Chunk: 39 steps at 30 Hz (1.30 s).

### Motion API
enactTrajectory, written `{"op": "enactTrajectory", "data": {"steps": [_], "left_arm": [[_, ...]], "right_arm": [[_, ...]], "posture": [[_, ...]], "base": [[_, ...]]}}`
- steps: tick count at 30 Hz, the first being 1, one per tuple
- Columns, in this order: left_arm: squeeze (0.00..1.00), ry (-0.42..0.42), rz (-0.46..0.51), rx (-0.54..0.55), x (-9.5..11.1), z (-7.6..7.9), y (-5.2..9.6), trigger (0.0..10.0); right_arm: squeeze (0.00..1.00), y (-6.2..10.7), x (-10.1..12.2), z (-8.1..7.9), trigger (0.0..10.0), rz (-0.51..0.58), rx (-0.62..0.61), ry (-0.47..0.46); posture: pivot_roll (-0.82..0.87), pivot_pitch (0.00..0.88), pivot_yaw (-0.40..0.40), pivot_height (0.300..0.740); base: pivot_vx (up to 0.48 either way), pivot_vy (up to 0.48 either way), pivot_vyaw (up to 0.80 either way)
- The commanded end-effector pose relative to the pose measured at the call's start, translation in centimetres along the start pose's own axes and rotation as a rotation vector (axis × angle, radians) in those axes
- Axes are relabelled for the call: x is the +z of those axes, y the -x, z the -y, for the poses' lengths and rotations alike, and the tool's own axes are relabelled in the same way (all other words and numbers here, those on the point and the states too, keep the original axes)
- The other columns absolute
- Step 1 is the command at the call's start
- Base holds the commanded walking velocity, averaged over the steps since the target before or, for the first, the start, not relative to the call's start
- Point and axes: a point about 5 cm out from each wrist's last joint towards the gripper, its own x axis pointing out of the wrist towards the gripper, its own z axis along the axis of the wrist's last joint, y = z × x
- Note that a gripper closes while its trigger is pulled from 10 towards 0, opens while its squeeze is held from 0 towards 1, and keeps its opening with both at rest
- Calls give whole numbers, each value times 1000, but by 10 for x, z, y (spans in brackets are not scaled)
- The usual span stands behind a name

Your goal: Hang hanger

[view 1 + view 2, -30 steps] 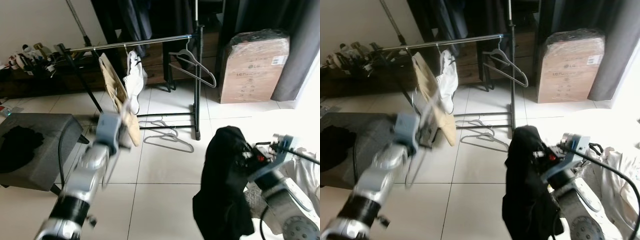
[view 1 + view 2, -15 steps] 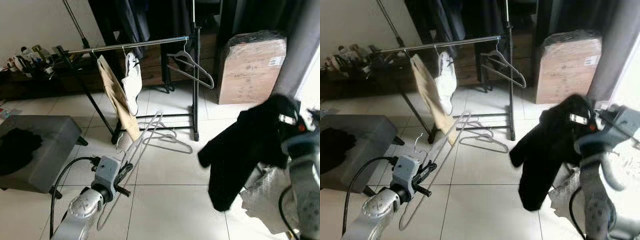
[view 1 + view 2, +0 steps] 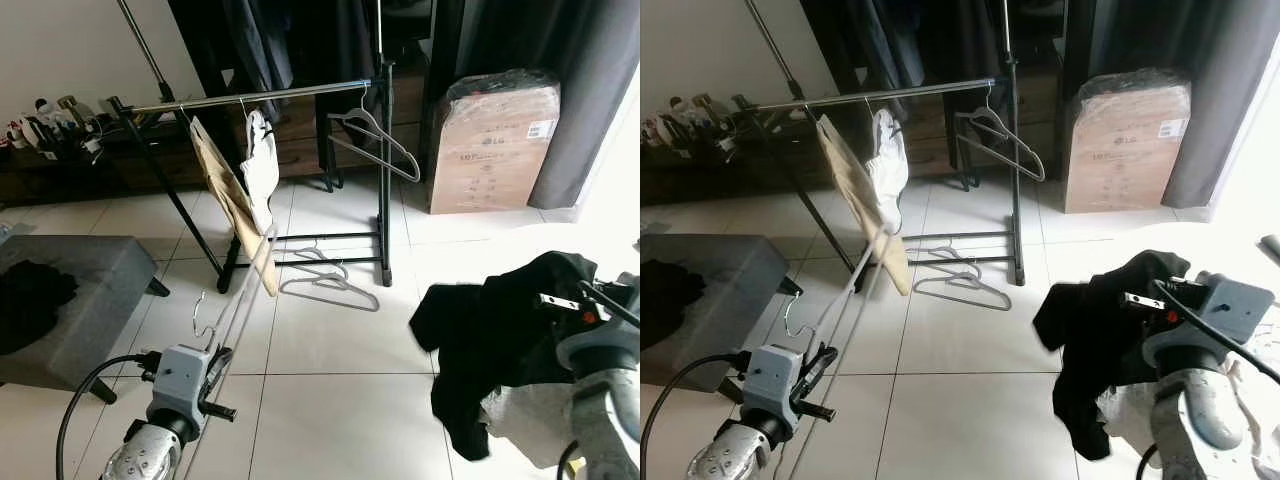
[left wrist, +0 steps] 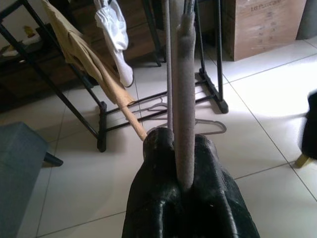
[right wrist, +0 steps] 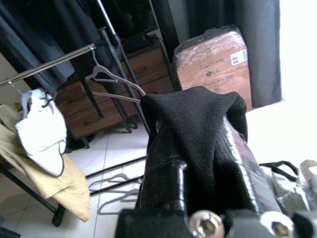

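A light, stiff grey wire hanger (image 4: 179, 74) was clamped in the left pincer (image 4: 184, 186); a limp black garment (image 3: 500, 330) was held by the right pincer (image 5: 198, 163).

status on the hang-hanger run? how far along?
Done: both items are picked up. The left gripper is shut on the grey hanger; the right gripper is shut on the black garment. In hand: both are held low, short of the clothes rail. Left: get the garment on the hanger, then hook it on the rail beside the tan garment, white garment and empty hanger.
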Motion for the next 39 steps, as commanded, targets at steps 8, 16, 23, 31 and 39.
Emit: {"op": "enactTrajectory", "data": {"steps": [8,16,23,31,39], "left_arm": [[0,-88,-1,12,4,-1,1,10000],[0,-54,0,13,4,0,-3,10000],[0,-46,1,15,5,0,-4,10000],[0,-45,2,21,6,0,-7,10000],[0,-30,24,42,9,0,-7,10000]], "right_arm": [[0,-3,13,0,10000,66,-16,-1],[0,-5,18,1,10000,95,-34,15],[0,-9,27,-1,10000,141,-38,21],[0,-32,51,-38,10000,238,202,51],[0,-49,46,-65,10000,205,327,80]], "posture": [[-193,68,100,740],[-201,56,107,740],[-196,55,107,740],[-206,69,115,740],[-183,74,108,740]], "base": [[0,-180,-766],[0,-211,-800],[0,0,-800],[0,0,-525],[0,0,0]]}}
